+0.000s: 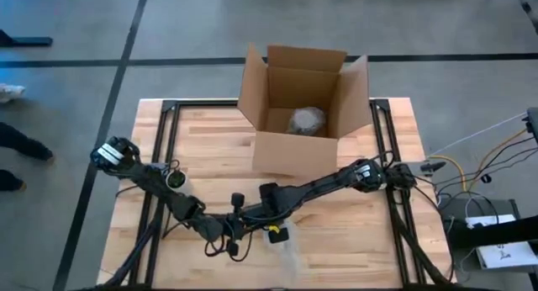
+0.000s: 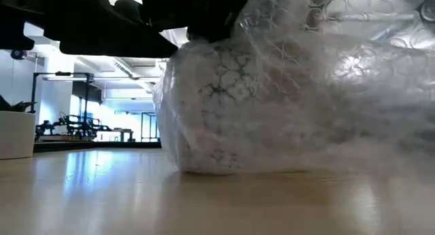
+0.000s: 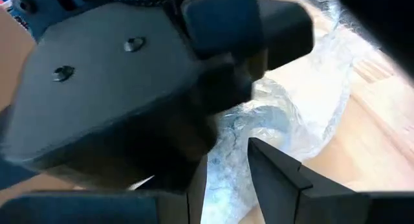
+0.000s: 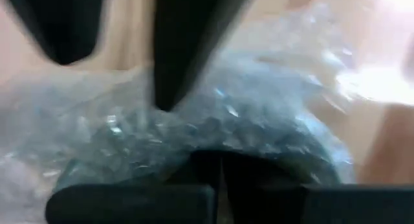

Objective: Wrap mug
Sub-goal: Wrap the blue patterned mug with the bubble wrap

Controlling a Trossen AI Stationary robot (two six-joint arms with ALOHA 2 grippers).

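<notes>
Wooden table (image 1: 353, 232): both tools at bubble-wrapped bundle (image 2: 272, 92).

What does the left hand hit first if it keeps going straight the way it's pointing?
Most likely the bubble wrap around the mug: in the left wrist view the wrap lies right ahead of the left hand. The right hand also crowds that line from above; depth between them is unclear.

An open cardboard box (image 1: 298, 102) stands on the wooden table (image 1: 210, 140).
</notes>
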